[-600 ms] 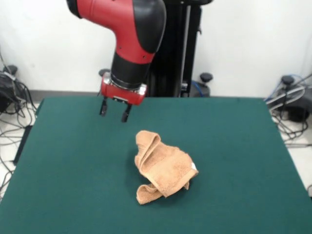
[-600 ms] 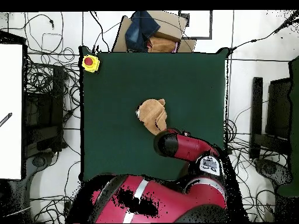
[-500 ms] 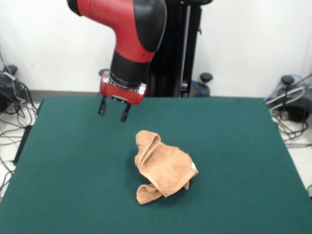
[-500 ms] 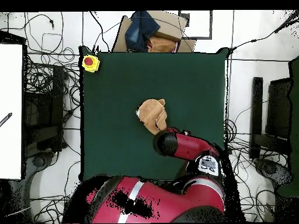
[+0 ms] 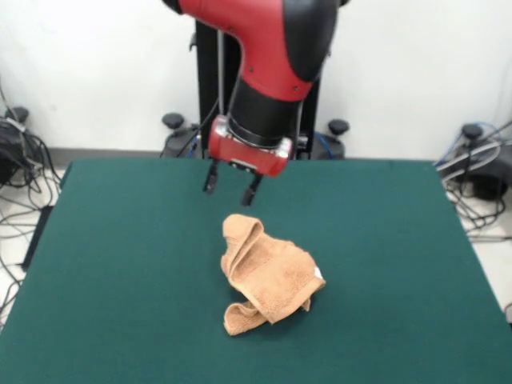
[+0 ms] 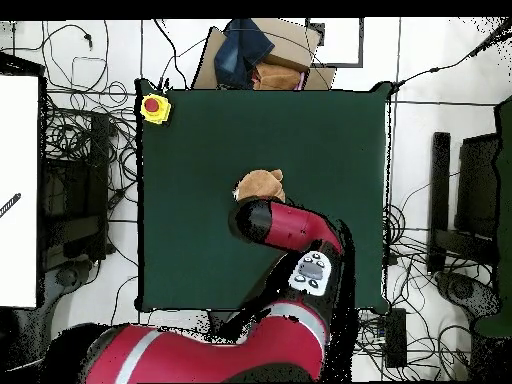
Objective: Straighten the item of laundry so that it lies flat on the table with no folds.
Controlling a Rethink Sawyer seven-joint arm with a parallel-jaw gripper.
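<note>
The light-brown towel (image 5: 266, 274) lies crumpled and folded over itself near the middle of the dark green table (image 5: 120, 264). In the overhead view the towel (image 6: 262, 184) is partly covered by my arm. My gripper (image 5: 232, 186) hangs open and empty above the table, just behind the towel's far end and apart from it. Its two dark fingers (image 5: 210, 178) point down. The overhead view hides the gripper under the arm.
A yellow box with a red button (image 6: 154, 107) sits at one table corner in the overhead view. A cardboard box with clothes (image 6: 256, 57) stands beyond the table edge. Cables lie on the floor around the table.
My arm has swung to the right in the front view, bringing the open gripper from a little further left to just behind the towel. The towel has not moved.
</note>
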